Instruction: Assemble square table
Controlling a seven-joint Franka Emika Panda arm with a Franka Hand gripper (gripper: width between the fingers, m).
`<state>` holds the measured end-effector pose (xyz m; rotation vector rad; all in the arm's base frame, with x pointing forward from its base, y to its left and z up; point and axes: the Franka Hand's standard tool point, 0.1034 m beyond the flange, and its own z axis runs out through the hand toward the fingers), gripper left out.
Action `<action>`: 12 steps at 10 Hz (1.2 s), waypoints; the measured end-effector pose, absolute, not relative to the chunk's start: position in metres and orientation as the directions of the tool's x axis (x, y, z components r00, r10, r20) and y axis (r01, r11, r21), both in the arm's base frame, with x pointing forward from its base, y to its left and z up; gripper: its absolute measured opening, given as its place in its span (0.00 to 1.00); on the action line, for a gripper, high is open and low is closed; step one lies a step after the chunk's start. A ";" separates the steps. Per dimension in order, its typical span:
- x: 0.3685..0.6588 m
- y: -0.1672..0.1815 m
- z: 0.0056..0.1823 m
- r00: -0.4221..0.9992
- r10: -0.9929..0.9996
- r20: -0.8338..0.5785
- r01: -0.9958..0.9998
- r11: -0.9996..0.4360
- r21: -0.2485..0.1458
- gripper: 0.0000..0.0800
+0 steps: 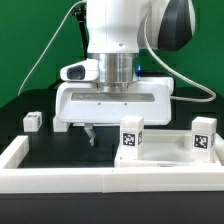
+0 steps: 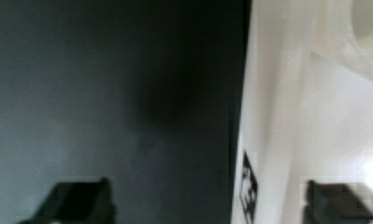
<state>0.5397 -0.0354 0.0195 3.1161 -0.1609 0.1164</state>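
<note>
Bright, even light fills the exterior view; the white square table [image 1: 165, 150] nearly washes out against the matt black worktop [image 1: 60, 150], and detail is coarse. The wrist view is blurred throughout: the square table glares to featureless white, a tag [image 2: 247, 182] on its edge smears, and the jaws show as dark, unfocused shapes.

The arm [image 1: 118, 25] was glossy white with a black joint cap [image 1: 181, 20]. Its broad white gripper [image 1: 114, 135] carried thin dark fingers [image 2: 76, 203].
</note>
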 end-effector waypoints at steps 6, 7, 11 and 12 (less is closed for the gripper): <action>0.540 -0.035 0.019 0.992 -0.102 0.075 -0.103 -0.995 0.015 0.07; 0.540 -0.035 0.019 0.992 -0.102 0.075 -0.103 -0.995 0.015 0.07; 0.540 -0.035 0.019 0.992 -0.102 0.075 -0.103 -0.995 0.015 0.07; 0.540 -0.035 0.019 0.992 -0.101 0.075 -0.103 -0.995 0.015 0.07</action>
